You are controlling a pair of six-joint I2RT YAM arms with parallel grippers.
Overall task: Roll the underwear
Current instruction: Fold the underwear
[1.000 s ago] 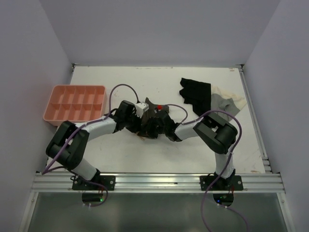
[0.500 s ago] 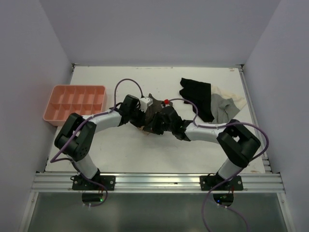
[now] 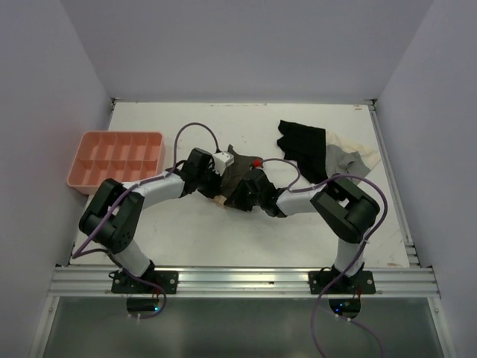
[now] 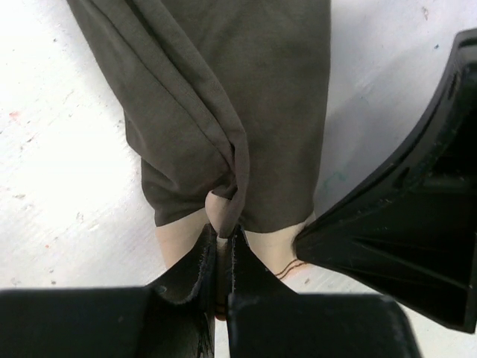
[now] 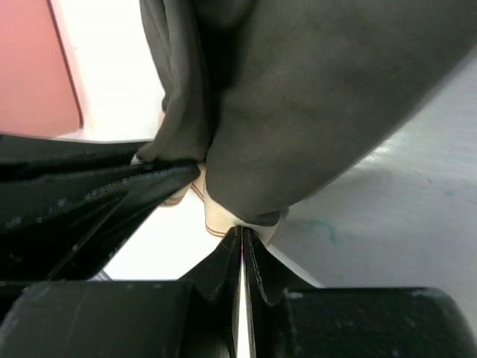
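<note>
Underwear (image 3: 240,173), dark brown with a pale beige waistband (image 3: 218,198), lay at the middle of the white bench (image 3: 186,231), between the two arms' wrists. In the top view most of it was hidden by the grippers. Only a dark strip and a sliver of beige showed there. That view also showed the surroundings: a pink compartment tray (image 3: 115,158) at the left edge, and a black garment (image 3: 302,145) overlapping a grey-and-cream garment (image 3: 350,158) at the far right, both well apart from the underwear.

The left wrist view showed the underwear (image 4: 223,97) folded lengthwise, with a crease running down to the waistband (image 4: 179,240). There the left gripper (image 4: 222,239) had its fingers pressed together, pinching a fold of fabric and band. The right gripper's black body (image 4: 402,216) stood just beside it, at the same hem.

The right wrist view showed the underwear (image 5: 313,112) as a bulging bunch. The right gripper (image 5: 241,235) had its fingers almost touching, nipping the edge of the beige waistband (image 5: 218,221). The left gripper (image 5: 89,194) lay just beside it, with a corner of the tray (image 5: 37,67) beyond.

The long axis ran near to far. The waistband end pointed near, towards the arm bases, and the dark body pointed far.
</note>
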